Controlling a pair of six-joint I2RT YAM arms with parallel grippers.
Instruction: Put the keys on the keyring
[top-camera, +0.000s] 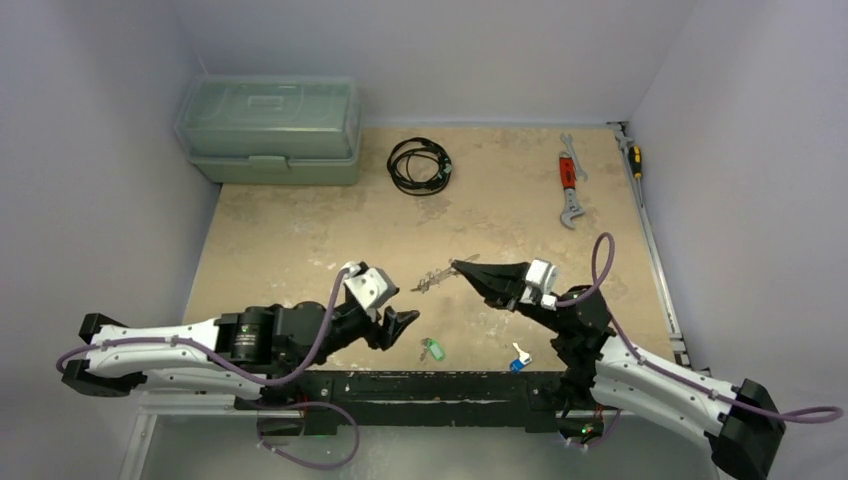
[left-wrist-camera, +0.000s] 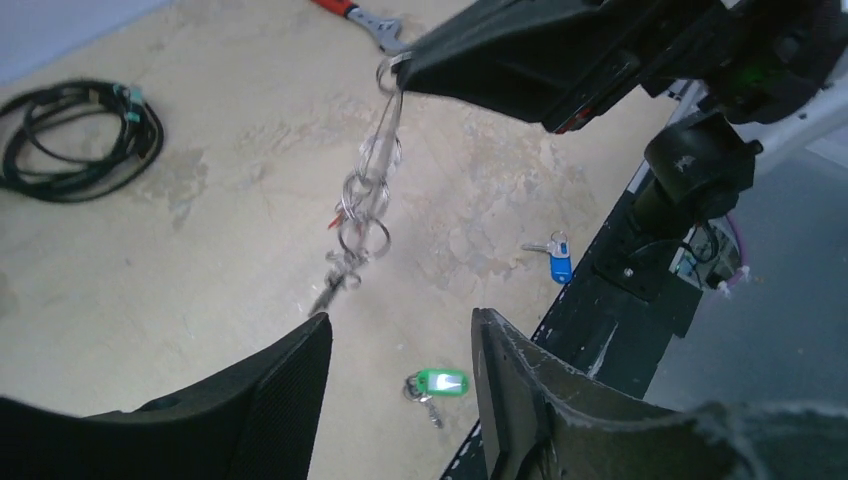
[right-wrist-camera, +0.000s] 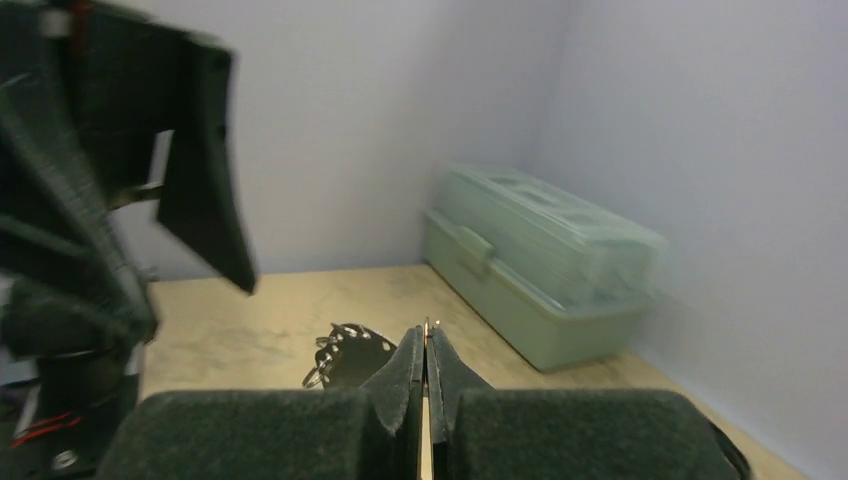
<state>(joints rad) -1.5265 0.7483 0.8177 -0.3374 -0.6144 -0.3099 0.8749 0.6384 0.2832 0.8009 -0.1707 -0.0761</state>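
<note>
Left wrist view: the keyring (left-wrist-camera: 380, 150), a few keys (left-wrist-camera: 352, 235) hanging off it, dangles above the table (left-wrist-camera: 200, 260) from the clamped tips of the right gripper (left-wrist-camera: 395, 68), and could swing or slip free if the empty, half-spread left gripper (left-wrist-camera: 400, 395) at its 6 o'clock bumps it reaching for the green-tagged key (left-wrist-camera: 437, 383) near 6 o'clock.

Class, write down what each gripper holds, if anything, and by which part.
The right gripper pinches the thin silvery wire keyring by its top end, so it hangs down. The open left gripper holds nothing.
</note>
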